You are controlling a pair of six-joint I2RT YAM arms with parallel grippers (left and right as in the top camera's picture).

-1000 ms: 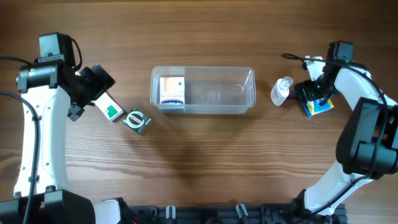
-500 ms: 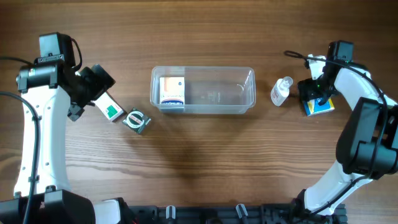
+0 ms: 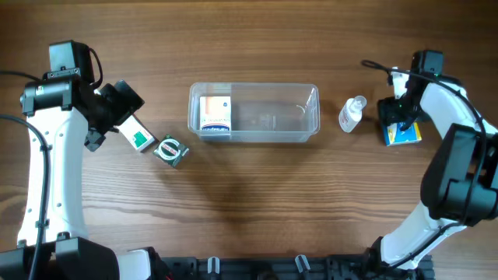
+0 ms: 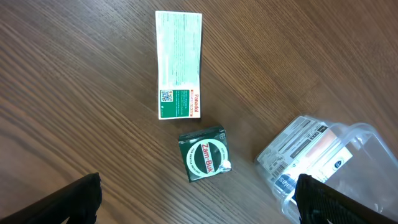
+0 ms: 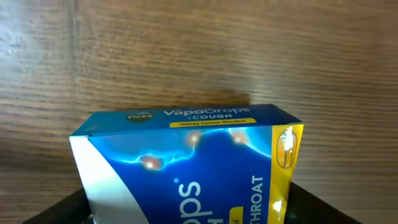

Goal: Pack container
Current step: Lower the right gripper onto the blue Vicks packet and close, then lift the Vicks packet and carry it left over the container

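The clear plastic container (image 3: 264,131) lies at the table's centre with a white and orange box (image 3: 215,114) standing at its left end. My right gripper (image 3: 400,124) is down over a blue cough-drops box (image 3: 403,134), right of the container. In the right wrist view that blue box (image 5: 186,162) fills the space between the dark fingers (image 5: 314,205), which press its two sides. My left gripper (image 4: 202,205) hangs open over bare wood, just short of a green Zam-Buk box (image 4: 204,155) and a white Panadol box (image 4: 178,64).
A small clear bottle (image 3: 352,113) lies between the container and the blue box. The Panadol box (image 3: 138,137) and the Zam-Buk box (image 3: 170,151) sit left of the container, whose corner (image 4: 323,155) shows in the left wrist view.
The right gripper's jaws have come in against the blue box, which has shifted slightly to the right. The left arm has not moved.
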